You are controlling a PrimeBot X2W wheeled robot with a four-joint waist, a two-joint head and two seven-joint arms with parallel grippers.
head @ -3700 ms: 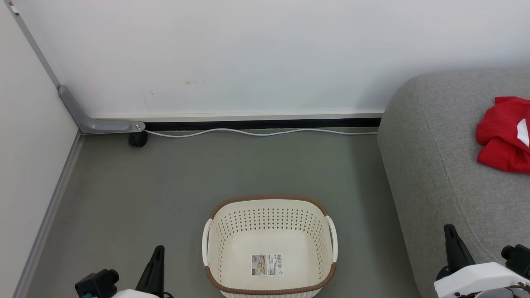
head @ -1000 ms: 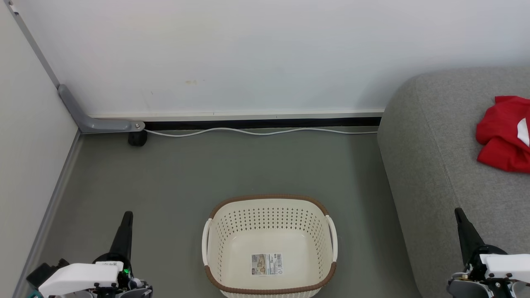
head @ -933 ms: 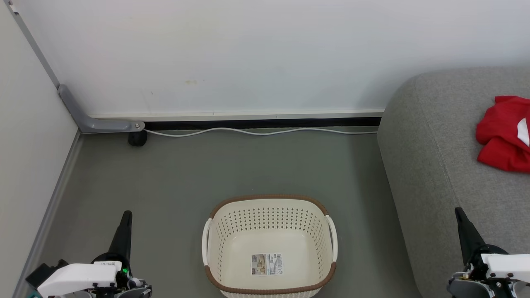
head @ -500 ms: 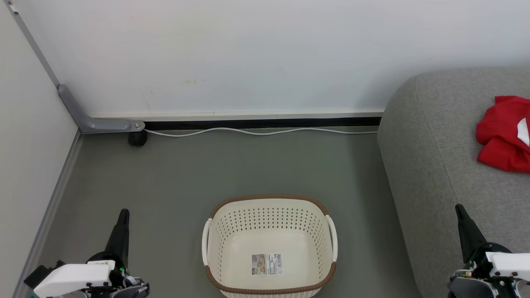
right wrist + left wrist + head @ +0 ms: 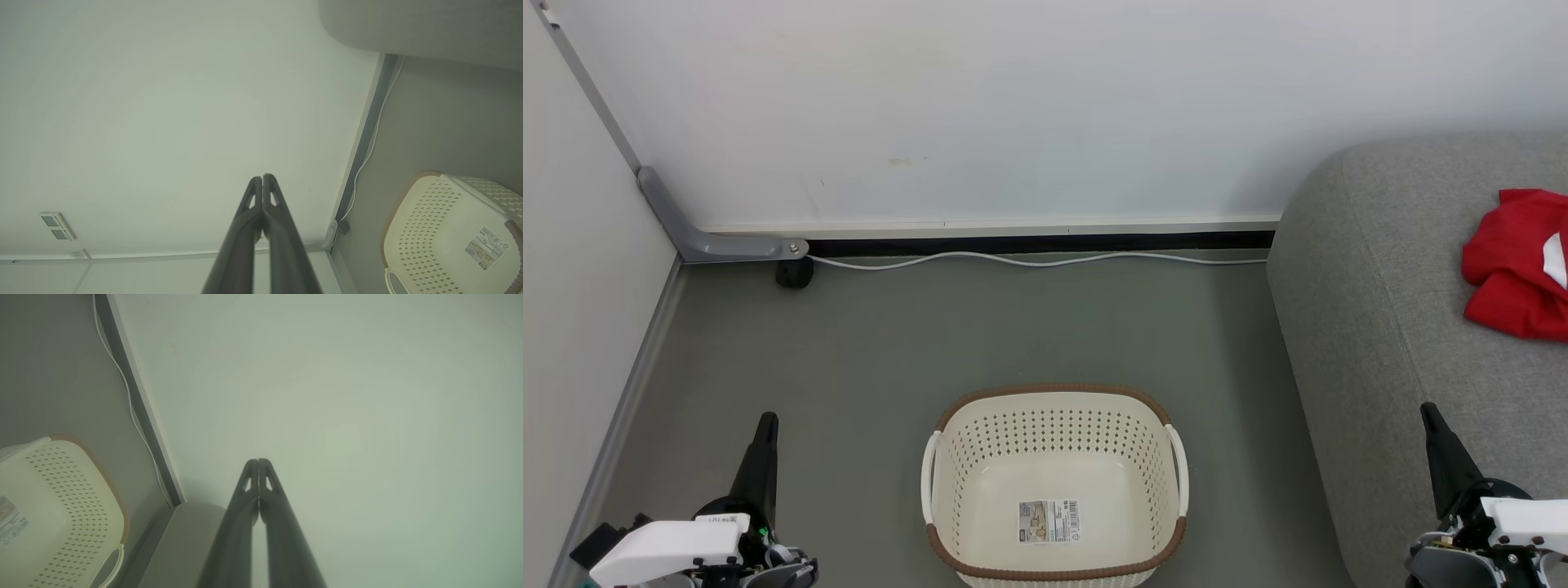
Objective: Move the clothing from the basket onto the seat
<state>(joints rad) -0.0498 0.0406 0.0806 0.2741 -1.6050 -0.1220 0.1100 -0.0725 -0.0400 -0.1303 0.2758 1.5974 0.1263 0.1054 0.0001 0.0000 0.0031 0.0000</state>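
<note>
On the floor ahead: the basket (image 5: 1054,437) stands upright on the grey-green floor (image 5: 890,343), between the two grippers in the head view; a paper label (image 5: 1049,522) lies on its inner bottom.
Clothing: the clothing (image 5: 1507,269) is a crumpled red piece with a white patch, lying on top of the seat (image 5: 1380,286), well apart from the basket and cut off by the right edge of the head view.
Seat: grey woven upholstery with a rounded corner, right of the basket, its far end near the back wall (image 5: 1013,106).
Left gripper: the left gripper (image 5: 767,420) is clenched on nothing, fingers pressed together, above the floor left of the basket.
Right gripper: the right gripper (image 5: 1427,410) is likewise clenched and holds nothing, in front of the seat's near side.
Back wall: plain white, with a black strip (image 5: 1045,242) along its foot.
Cable: a white cable (image 5: 1029,260) trails along the foot of the wall towards the seat.
Corner: a grey bracket (image 5: 711,243) slants down the left corner, with a small black wheel (image 5: 795,274) under its end.
</note>
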